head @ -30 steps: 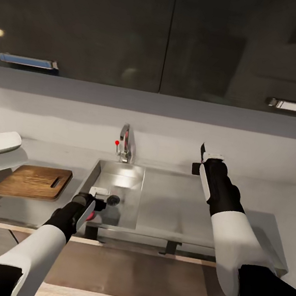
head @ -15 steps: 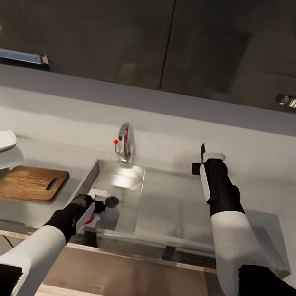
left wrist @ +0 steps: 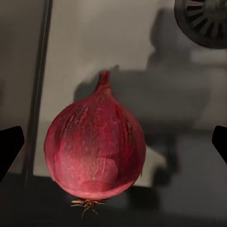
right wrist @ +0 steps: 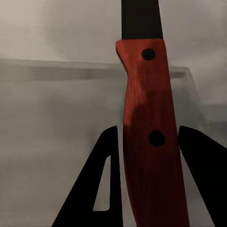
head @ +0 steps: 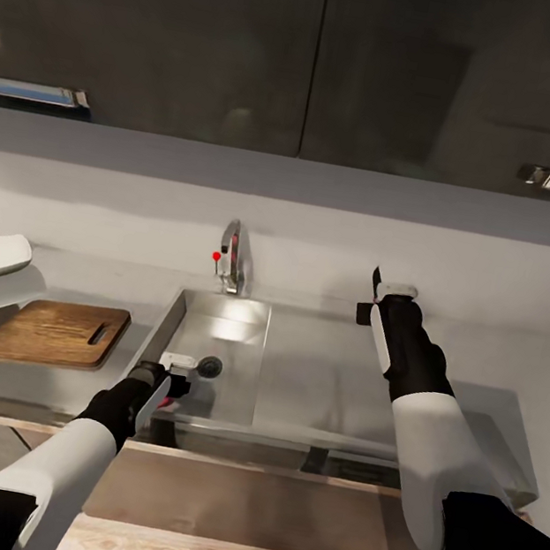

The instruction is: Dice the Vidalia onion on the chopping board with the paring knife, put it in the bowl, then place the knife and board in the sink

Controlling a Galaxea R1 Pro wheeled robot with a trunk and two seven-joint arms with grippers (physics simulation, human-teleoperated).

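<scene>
My left gripper [left wrist: 113, 142] stands wide open around the round pink-red onion [left wrist: 94, 146] on the steel sink [head: 237, 367] floor; I should close centred. My right gripper [right wrist: 142, 156] clamps the red-handled knife [right wrist: 149, 142].

no writing, label, brand, number or sign can be read anywhere in these pictures.
</scene>
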